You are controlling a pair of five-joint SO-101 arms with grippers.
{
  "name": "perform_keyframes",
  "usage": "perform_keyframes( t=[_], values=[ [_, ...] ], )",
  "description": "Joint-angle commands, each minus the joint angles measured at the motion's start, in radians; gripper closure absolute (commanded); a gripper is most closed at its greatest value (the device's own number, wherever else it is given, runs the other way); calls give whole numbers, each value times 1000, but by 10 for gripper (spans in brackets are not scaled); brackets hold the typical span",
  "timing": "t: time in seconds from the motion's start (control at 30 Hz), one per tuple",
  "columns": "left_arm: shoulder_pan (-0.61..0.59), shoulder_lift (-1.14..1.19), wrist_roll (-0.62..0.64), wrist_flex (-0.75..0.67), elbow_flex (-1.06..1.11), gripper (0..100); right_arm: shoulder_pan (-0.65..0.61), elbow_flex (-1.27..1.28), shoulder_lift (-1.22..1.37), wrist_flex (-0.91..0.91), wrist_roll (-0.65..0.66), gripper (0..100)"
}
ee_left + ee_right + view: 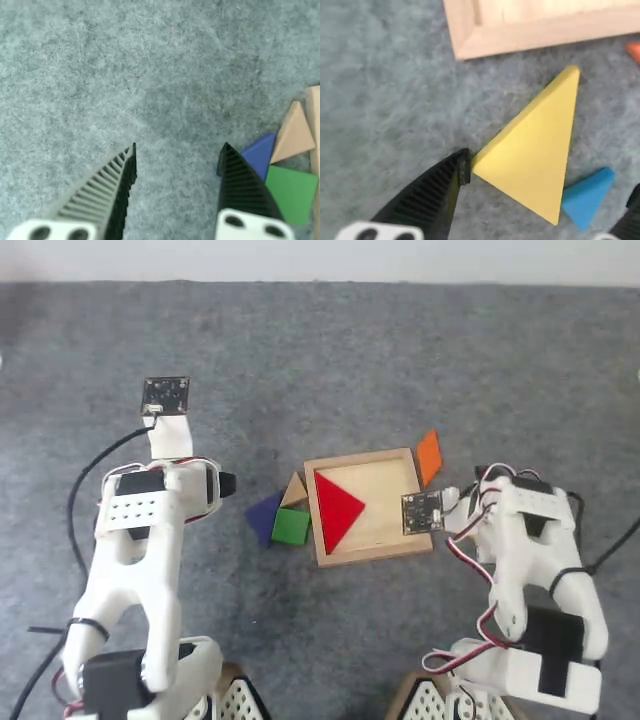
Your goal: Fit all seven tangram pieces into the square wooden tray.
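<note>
A grey, felt-like mat (pixel 300 360) covers the table. A square wooden tray (pixel 385 510) is set at its middle between the two arms. One large red triangle (pixel 335 508) has been laid flat inside it, and the rest of its pale floor is bare.

The coming move is judged to turn on the large yellow triangle (pixel 535 155). It is seen lying flat on the mat just outside a corner of the tray, near its rim but apart from it. It sits between the spread fingers of the right gripper (pixel 550 182), which is nothing like closed on it. One ribbed black fingertip (pixel 462 167) touches a corner of the piece. The opposite finger is barely seen, so contact there cannot be judged. A long edge appears to face that far finger. A small light-blue triangle (pixel 585 197) lies touching or just beside it.

The left gripper (pixel 178 147) is held open over bare mat. A dark blue piece (pixel 265 514), a green square (pixel 290 527) and a tan triangle (pixel 296 492) are clustered by the tray's other side. An orange piece (pixel 429 455) lies at a far corner. All pieces look smooth, flat and sharp-edged.
</note>
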Motion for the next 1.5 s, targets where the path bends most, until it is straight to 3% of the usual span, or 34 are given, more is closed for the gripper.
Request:
perform_keyframes(
  t=[0.0,0.2,0.47,0.7,0.97,1.47],
  values=[
    [2,-5,5,-34,-4,742,-25,0,-51,-45,18,519],
    [2,-6,5,-133,45,742,-54,3,-53,-42,11,519],
    [-5,-6,9,-163,74,742,-119,26,-51,-41,15,523],
    [-5,-6,9,-201,101,742,-41,29,-61,-50,-28,652],
    [-5,-6,9,-224,114,743,42,25,-56,-128,28,583],
    [-6,-6,8,-222,114,743,2,26,36,-93,49,610]
  ],
)
